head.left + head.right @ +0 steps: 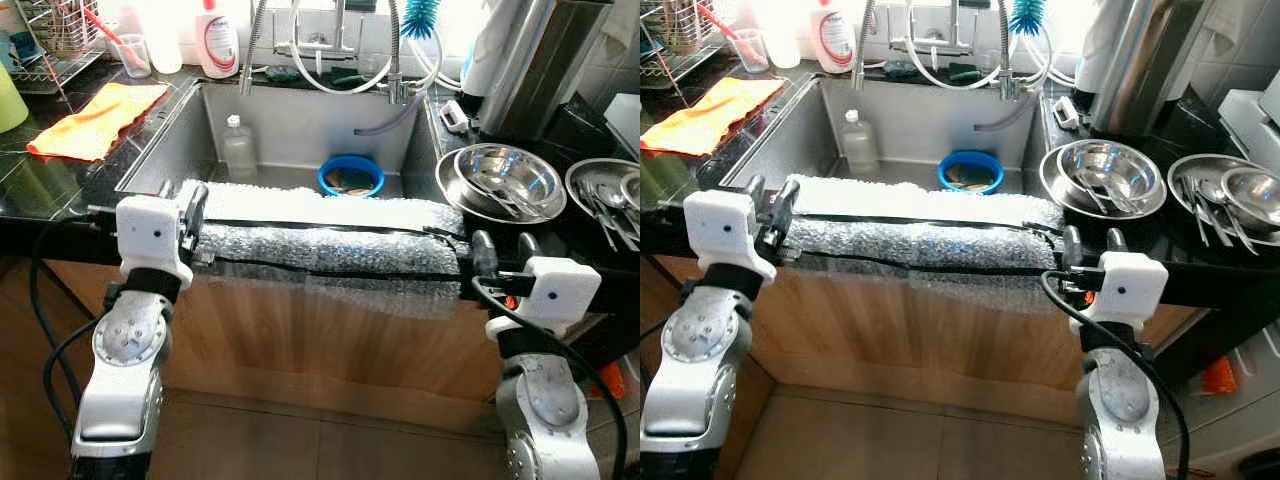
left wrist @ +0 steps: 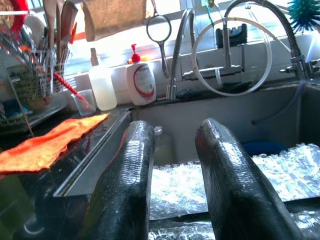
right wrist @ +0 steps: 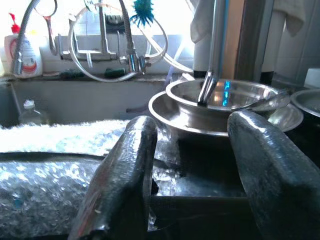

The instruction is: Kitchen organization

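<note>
A long sheet of silvery bubble wrap (image 1: 320,240), crossed by black strips, lies along the front edge of the steel sink (image 1: 180,140). My left gripper (image 1: 771,203) stands at the sheet's left end, its fingers open with the wrap's edge just beyond and below them. In the left wrist view the gap between the fingers (image 2: 135,165) is empty. My right gripper (image 1: 1091,243) is open at the sheet's right end, next to the stacked steel bowls (image 1: 500,182). Its fingers (image 3: 130,165) straddle the counter edge, with wrap beside the left one.
In the sink stand a blue bowl (image 1: 351,176) and a clear plastic bottle (image 1: 239,146). An orange cloth (image 1: 100,118) and a dish rack (image 1: 55,45) sit on the left counter. A tray of cutlery (image 1: 610,200) is on the right. Faucet hoses (image 1: 330,45) hang behind.
</note>
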Motion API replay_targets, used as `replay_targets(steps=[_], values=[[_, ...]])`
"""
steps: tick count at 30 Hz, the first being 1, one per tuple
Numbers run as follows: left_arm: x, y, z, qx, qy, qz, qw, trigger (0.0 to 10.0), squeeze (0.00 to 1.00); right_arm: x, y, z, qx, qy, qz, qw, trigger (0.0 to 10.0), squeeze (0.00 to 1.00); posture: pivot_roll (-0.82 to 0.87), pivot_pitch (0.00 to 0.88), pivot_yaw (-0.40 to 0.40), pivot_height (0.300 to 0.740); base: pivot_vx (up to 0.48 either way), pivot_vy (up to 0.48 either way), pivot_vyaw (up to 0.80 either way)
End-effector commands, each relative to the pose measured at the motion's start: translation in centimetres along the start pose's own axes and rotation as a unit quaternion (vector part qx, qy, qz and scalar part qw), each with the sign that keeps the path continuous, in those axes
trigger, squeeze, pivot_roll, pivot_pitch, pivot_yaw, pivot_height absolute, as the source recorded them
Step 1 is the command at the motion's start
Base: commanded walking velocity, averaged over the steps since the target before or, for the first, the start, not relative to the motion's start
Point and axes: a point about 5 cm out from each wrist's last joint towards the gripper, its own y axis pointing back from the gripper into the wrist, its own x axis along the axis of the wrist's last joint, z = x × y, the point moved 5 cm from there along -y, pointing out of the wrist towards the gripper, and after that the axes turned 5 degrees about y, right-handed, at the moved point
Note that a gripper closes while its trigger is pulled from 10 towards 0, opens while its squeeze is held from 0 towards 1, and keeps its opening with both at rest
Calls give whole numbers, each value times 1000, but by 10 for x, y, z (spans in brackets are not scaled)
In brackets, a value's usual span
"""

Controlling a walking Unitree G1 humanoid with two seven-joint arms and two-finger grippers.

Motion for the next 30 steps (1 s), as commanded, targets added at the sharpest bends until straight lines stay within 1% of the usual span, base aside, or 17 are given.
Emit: replay_targets(steps=[1,2,3,4,7,10,11,12,13,16,21,25,30], values=[[-3,-5,11,-13,8,0,1000,10000,0,-1,-4,-4,3,-7,2,1000,10000,1000,-70,62,-22,740,0,0,0],[-3,-5,11,-13,8,0,1000,10000,0,-1,-4,-4,3,-7,2,1000,10000,1000,-70,62,-22,740,0,0,0],[-5,-8,18,-25,13,0,1000,10000,0,1,-9,-6,6,-7,6,1000,10000,1000,-73,63,-22,740,0,0,0],[-6,-9,22,-30,16,-1,999,10000,0,2,-12,-6,5,-8,8,1000,10000,1000,-73,63,-22,740,0,0,0],[-6,-11,23,-34,13,0,999,10000,0,3,-15,-3,-1,-12,11,1000,10000,1000,-71,62,-22,740,0,0,0],[-6,-14,23,-34,17,2,999,10000,0,4,-19,-3,-3,-6,13,1000,10000,1000,-71,62,-22,740,0,0,0],[-7,-15,23,-35,17,3,999,10000,0,4,-21,-2,-5,-3,14,1000,10000,863,-73,58,-20,740,0,0,0],[-7,-16,23,-35,17,3,999,10000,0,4,-22,-2,-6,0,15,1000,10000,863,-73,56,-20,740,0,0,0],[-8,-17,25,-39,19,4,999,10000,0,3,-24,0,-13,1,14,1000,10000,0,-70,51,-22,740,0,0,0],[-10,-18,27,-49,18,3,999,10000,0,3,-25,0,-19,-3,13,1000,10000,0,-73,46,-22,740,0,0,0],[-12,-20,26,-46,13,4,999,10000,0,1,-27,-2,-17,-4,12,1000,10000,0,-73,39,-21,740,0,0,0],[-12,-21,27,-50,14,9,999,10000,0,4,-32,-1,-20,-1,20,1000,10000,0,-73,23,-19,740,0,0,0],[-15,-22,29,-54,15,8,998,10000,0,5,-40,5,-31,3,24,999,10000,0,-67,19,-20,740,0,0,0]])
